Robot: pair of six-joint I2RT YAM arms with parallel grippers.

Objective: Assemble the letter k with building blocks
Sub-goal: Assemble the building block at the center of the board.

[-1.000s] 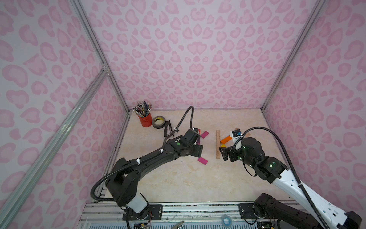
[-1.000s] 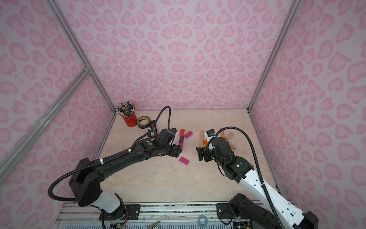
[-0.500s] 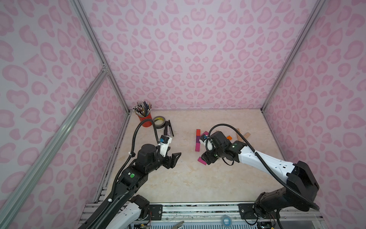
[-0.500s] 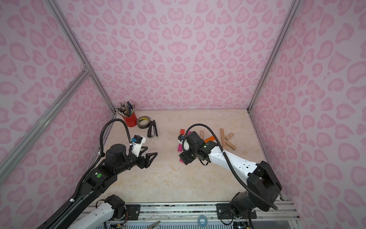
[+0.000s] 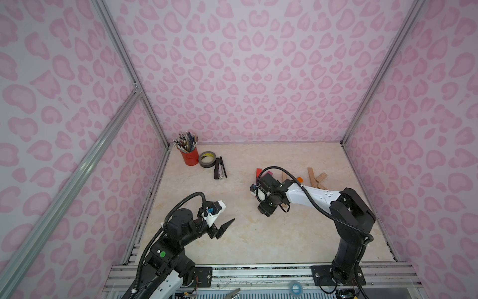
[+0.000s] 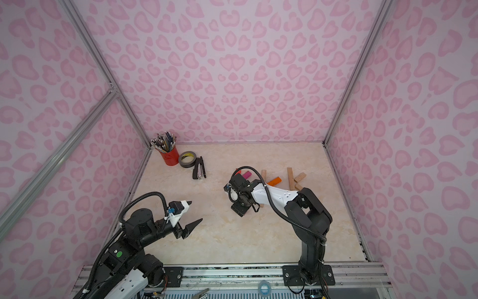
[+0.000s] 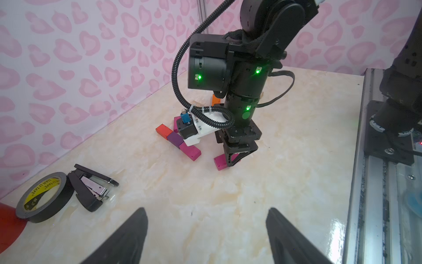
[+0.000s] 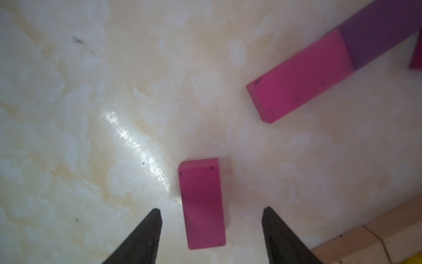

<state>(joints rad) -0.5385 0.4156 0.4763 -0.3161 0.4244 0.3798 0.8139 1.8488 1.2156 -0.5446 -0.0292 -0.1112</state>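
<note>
Right claw [image 8: 212,208] swung across, astride magenta block [image 8: 201,194] (open, gap either side); left claw [image 7: 206,209] open, empty

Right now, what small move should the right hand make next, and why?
Probably close the right hand on the loose magenta block. It lies flat on the table between the two open fingers, neither touching it, apart from the red, purple and magenta row, so a grip looks ready.

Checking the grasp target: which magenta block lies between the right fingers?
The lone magenta block, touching nothing; the magenta block farther off butts against the purple block.
</note>
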